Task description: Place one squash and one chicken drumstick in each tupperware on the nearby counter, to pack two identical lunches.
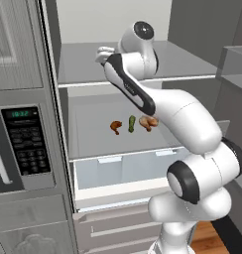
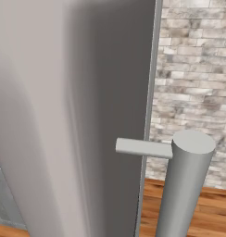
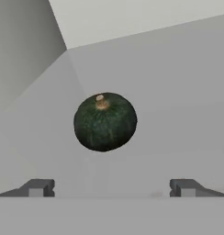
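The round dark green squash point(image 3: 104, 121) rests on a pale grey fridge shelf, straight ahead of my gripper point(image 3: 112, 188) and apart from it. The fingers point(image 3: 38, 188) stand wide, nothing between them: open. In the left base view the gripper point(image 1: 101, 53) reaches over the upper shelf point(image 1: 83, 67). One shelf lower lie the smaller reddish-brown drumstick point(image 1: 115, 126), the green zucchini-like squash point(image 1: 131, 123) and the larger golden-tan drumstick point(image 1: 148, 122), side by side. Both tupperwares and the counter are out of view.
The fridge's left wall point(image 1: 51, 74) borders the shelves, and a dark control panel point(image 1: 24, 141) sits left of it. Pale crisper drawers point(image 1: 123, 168) lie below the food shelf. The open fridge door point(image 2: 73, 115) and its handle point(image 2: 186, 180) stand close in the right base view.
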